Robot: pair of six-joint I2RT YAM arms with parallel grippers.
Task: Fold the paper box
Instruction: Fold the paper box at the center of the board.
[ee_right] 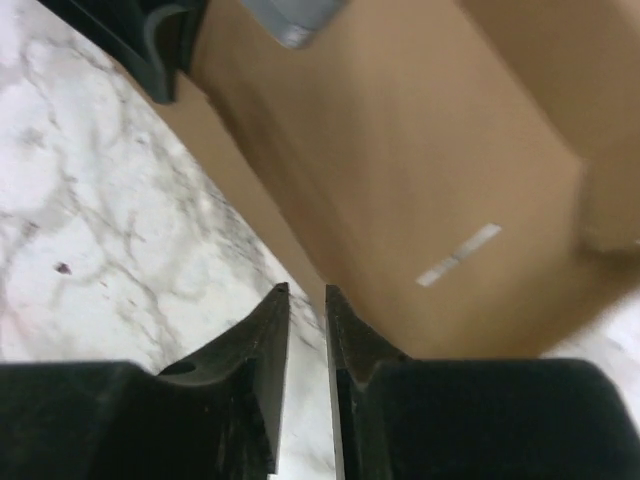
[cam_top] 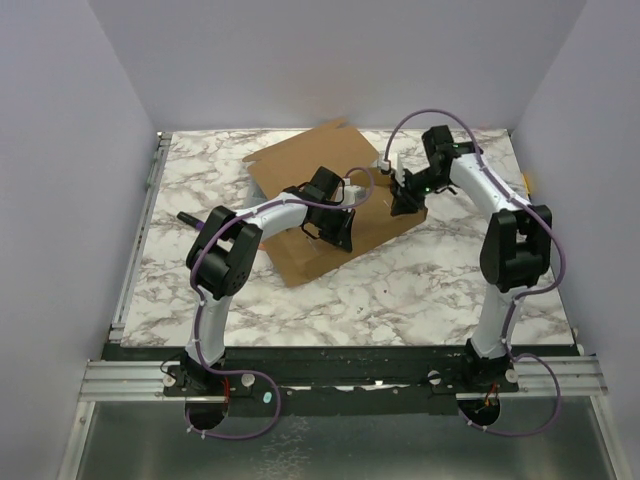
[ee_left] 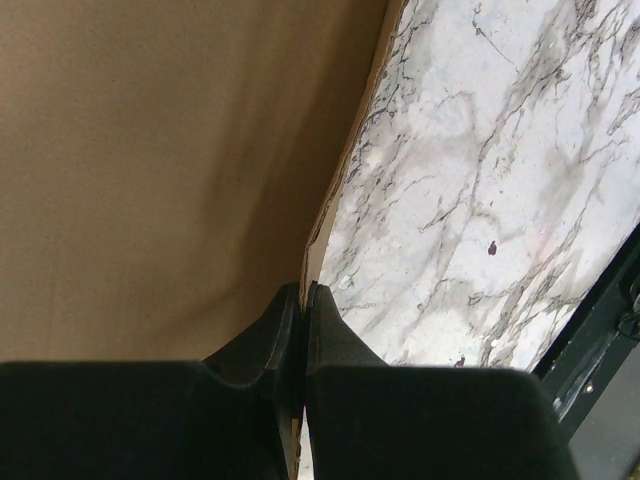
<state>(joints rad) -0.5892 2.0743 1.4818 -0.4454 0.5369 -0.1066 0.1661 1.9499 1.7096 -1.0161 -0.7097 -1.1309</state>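
Observation:
The paper box (cam_top: 300, 170) is a brown cardboard sheet lying partly raised across the middle of the marble table. My left gripper (cam_top: 342, 236) is at its near right part. In the left wrist view this gripper (ee_left: 303, 290) is shut on the thin edge of the cardboard (ee_left: 150, 150). My right gripper (cam_top: 405, 205) is at the sheet's right edge. In the right wrist view its jaws (ee_right: 307, 290) stand a narrow gap apart, open, with the cardboard's (ee_right: 420, 150) edge running down to the tips and marble showing through the gap. A raised flap (ee_right: 610, 210) shows at the right.
A small dark object (cam_top: 186, 217) lies on the marble table (cam_top: 420, 290) to the left of the left arm. A metal rail (cam_top: 140, 230) runs along the table's left side. White walls close in the back and sides. A dark frame (ee_left: 600, 330) borders the table.

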